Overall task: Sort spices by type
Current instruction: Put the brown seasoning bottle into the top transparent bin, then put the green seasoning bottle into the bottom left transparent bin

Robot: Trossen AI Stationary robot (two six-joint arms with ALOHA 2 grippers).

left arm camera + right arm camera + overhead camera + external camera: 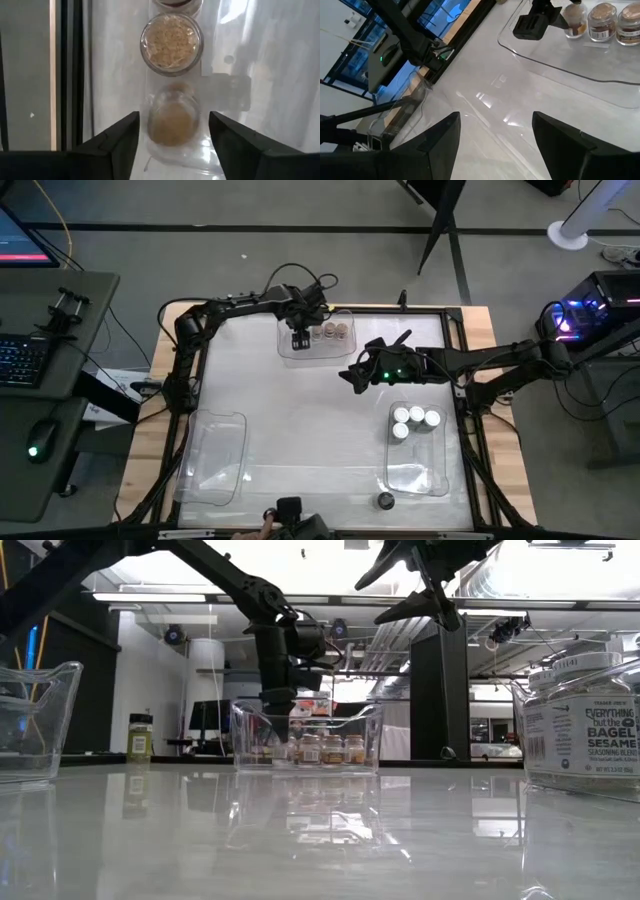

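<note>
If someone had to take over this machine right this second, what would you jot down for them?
Left tool: open, over the far bin, straddling a brown-lidded jar without gripping it.
Right tool: open, empty, hovering mid-table.
Done: brown-lidded jars sit in the far bin; four white-lidded jars sit in the right bin.
Left: one dark-lidded jar stands loose on the table near the front edge; the left bin holds nothing I can see. It probably goes there.
</note>
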